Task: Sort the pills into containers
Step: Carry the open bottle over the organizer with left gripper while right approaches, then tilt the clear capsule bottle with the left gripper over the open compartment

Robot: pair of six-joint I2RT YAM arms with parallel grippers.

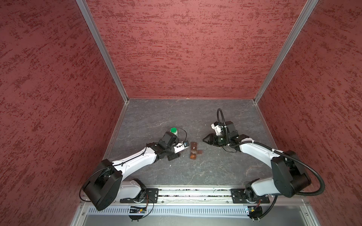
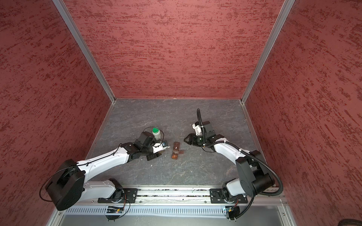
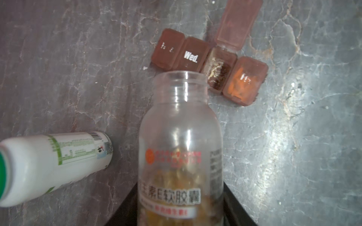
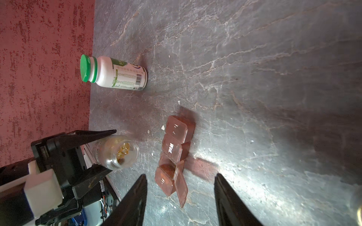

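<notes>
I am holding the clear bottle (image 3: pixel 180 137) in my left gripper (image 4: pixel 114 150), which is squeezing its sides. The bottle is tipping its open mouth toward the containers (image 1: pixel 193 150) near the middle of the desk (image 1: pixel 195 117) (one lid (image 3: pixel 235 21) is standing open). Yellow pills (image 4: pixel 123 149) are sitting inside the bottle. My right gripper (image 1: pixel 204 140) is hanging open just beside the containers, holding nothing. The white bottle (image 1: pixel 174 132) is standing by my left arm.

Grey veined tabletop (image 1: pixel 195 172) carries brown containers strip (image 1: pixel 194 150), one lid open; white bottle (image 1: pixel 174 131) upright nearby.
</notes>
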